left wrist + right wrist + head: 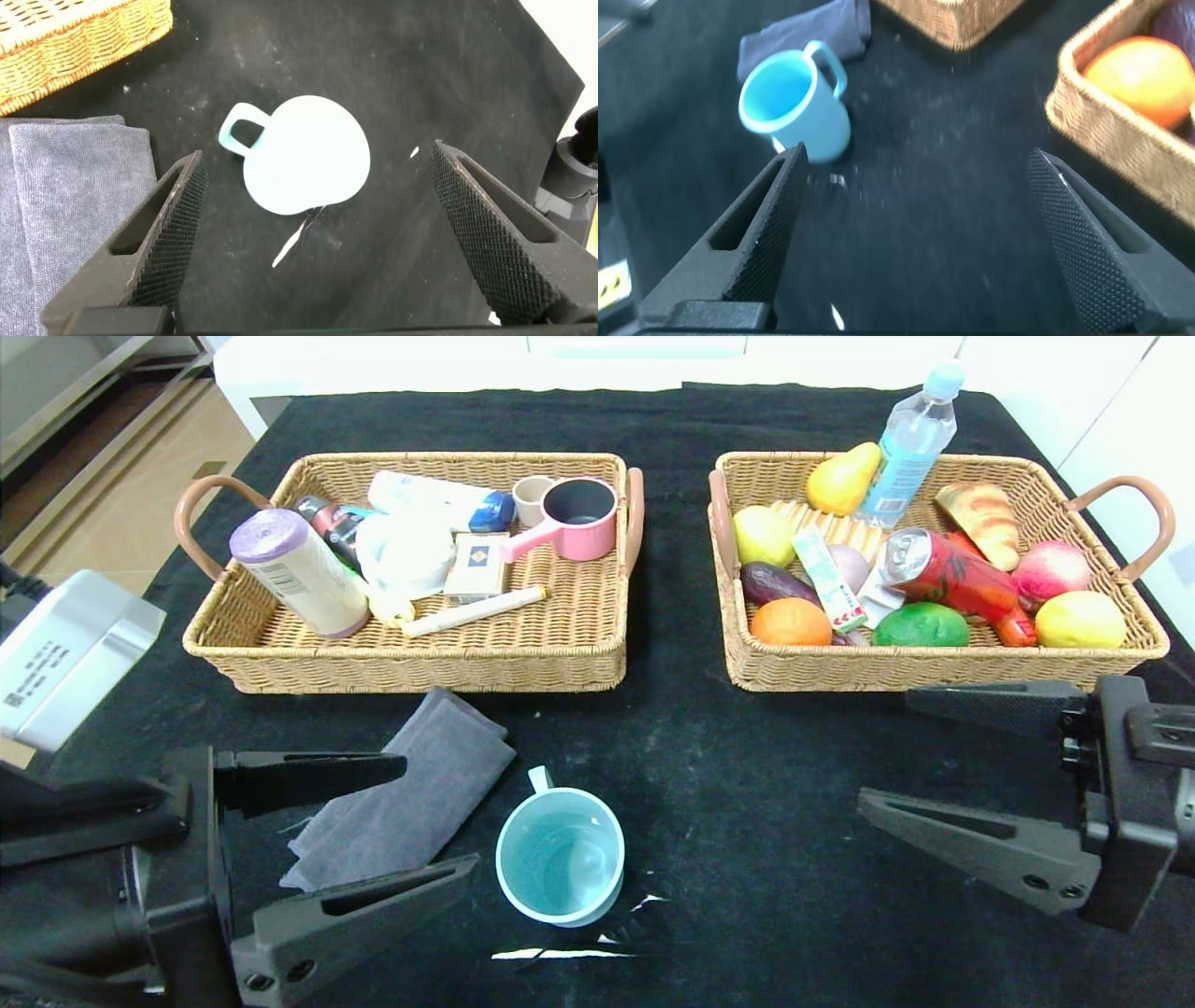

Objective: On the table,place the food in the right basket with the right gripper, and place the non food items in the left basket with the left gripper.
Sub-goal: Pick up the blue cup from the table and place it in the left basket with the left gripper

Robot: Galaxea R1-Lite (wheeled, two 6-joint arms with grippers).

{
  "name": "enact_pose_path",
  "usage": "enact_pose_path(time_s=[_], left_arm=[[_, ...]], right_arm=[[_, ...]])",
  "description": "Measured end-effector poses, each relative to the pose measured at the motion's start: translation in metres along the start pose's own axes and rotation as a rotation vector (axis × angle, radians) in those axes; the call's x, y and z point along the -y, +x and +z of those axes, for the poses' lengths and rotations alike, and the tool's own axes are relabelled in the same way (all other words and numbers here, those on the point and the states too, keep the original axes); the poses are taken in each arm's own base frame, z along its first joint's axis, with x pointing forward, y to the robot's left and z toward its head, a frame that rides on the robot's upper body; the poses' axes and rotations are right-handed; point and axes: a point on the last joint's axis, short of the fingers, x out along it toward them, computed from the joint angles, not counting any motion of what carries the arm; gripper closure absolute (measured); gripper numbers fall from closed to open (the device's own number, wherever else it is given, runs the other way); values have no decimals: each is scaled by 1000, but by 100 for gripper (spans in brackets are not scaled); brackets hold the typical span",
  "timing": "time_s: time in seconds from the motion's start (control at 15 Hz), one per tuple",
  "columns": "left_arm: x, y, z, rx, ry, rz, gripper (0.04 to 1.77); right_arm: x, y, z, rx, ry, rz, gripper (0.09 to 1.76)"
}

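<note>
Wide-open left gripper [401, 821] points at the teal mug, grey towel [411, 803] just beside; right gripper [887, 751] hangs open.

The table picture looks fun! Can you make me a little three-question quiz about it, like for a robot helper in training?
1. True or false: the teal mug stands upright on the table.
2. Which thing lies on the table beside the mug? A) grey towel B) banana C) spoon
3. Fill in: the red soda can lies in the ___ basket.

Key: 1 true. 2 A. 3 right. Bonus: the left gripper and right gripper both hold their jaws open and empty.
</note>
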Motion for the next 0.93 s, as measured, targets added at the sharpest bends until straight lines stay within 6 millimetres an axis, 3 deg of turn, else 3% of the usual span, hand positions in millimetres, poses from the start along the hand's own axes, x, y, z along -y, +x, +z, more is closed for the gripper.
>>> enact_pose_path(time_s=[0.2, 0.6, 0.93], left_arm=[[-1, 2, -1, -17, 22, 15, 9], [-3, 5, 6, -16, 33, 159, 9], [0, 5, 12, -137, 20, 209, 9]], right_arm=[[5, -14, -17, -8, -35, -11, 15], [8, -15, -28, 42, -57, -31, 15], [10, -15, -29, 39, -47, -41, 15]])
